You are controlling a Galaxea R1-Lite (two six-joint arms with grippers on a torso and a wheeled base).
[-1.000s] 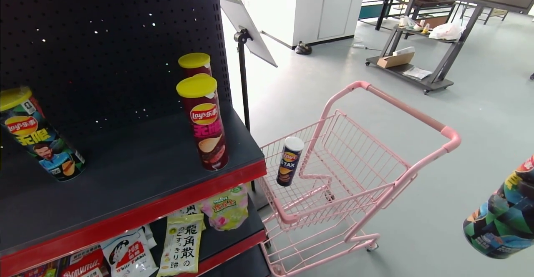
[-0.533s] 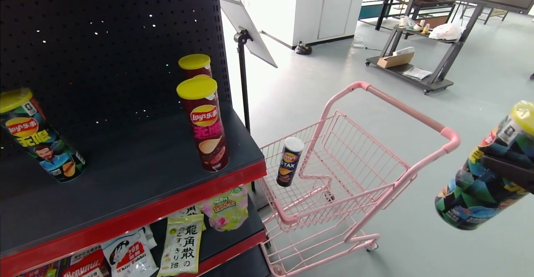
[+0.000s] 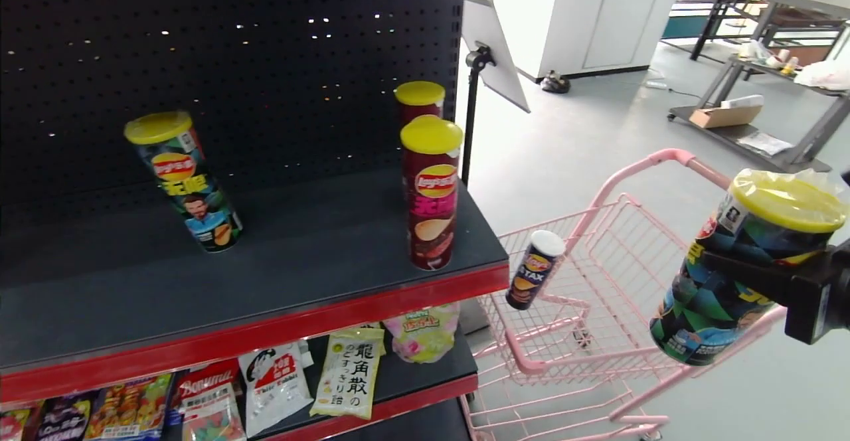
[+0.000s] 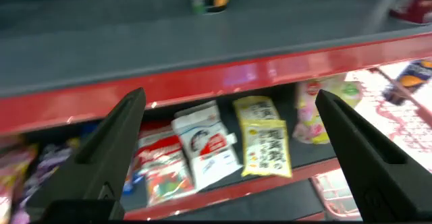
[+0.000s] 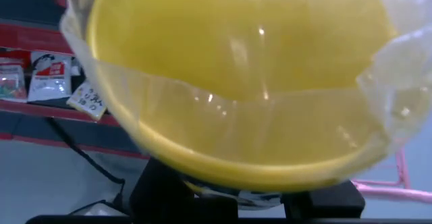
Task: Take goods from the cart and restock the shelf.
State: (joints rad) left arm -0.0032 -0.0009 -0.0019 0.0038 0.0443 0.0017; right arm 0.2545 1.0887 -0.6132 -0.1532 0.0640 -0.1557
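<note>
One yellow-lidded can [image 3: 697,308] is grasped by the right hand [image 3: 750,273], tilted, beside the cart [image 3: 601,242] at the right. The left hand [image 4: 229,143] is released. Transfer to the shelf [image 3: 265,275] is judged under way; next it must be swung left and stood upright.

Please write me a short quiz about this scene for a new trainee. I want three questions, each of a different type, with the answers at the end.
1. True or false: the right gripper holds a yellow-lidded can.
2. How many cans stand on the top shelf? A) two B) three C) five
3. Fill in the word: the small dark can with the white lid leans inside the pink ____.

Key
1. True.
2. B.
3. cart.
</note>
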